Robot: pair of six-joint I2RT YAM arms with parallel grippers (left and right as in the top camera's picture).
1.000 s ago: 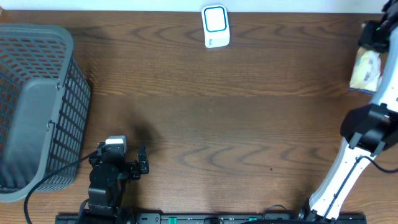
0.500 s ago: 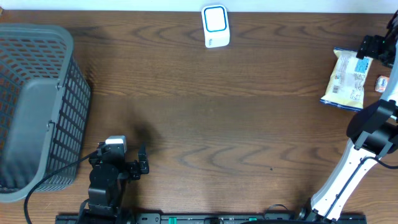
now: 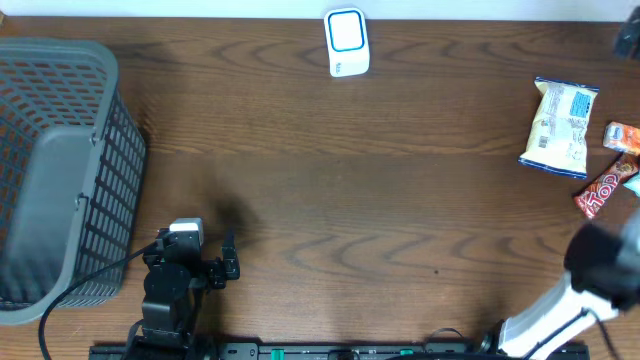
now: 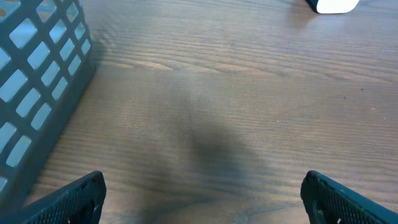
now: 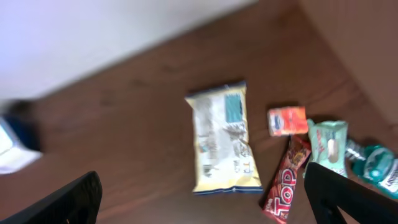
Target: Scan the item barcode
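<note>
The item, a yellow snack bag (image 3: 560, 125) with a blue patch, lies flat on the table at the far right, held by nothing. In the right wrist view the snack bag (image 5: 221, 146) lies below my right gripper (image 5: 208, 202), which hangs open high above it with nothing between its fingers. The white scanner (image 3: 346, 42) with a blue face stands at the table's back edge, and its base (image 4: 336, 5) shows in the left wrist view. My left gripper (image 3: 226, 262) rests open near the front left, empty over bare wood (image 4: 205, 199).
A grey mesh basket (image 3: 60, 170) fills the left side, its wall (image 4: 37, 93) close to the left gripper. An orange box (image 5: 287, 120), a red Top bar (image 5: 286, 180), a teal pack (image 5: 329, 143) and a bottle (image 5: 376, 163) lie right of the bag.
My right gripper opened and let go of the snack bag, which now lies on the table. The right arm has pulled back toward the right edge, uncovering the other packs. The left arm is still.
</note>
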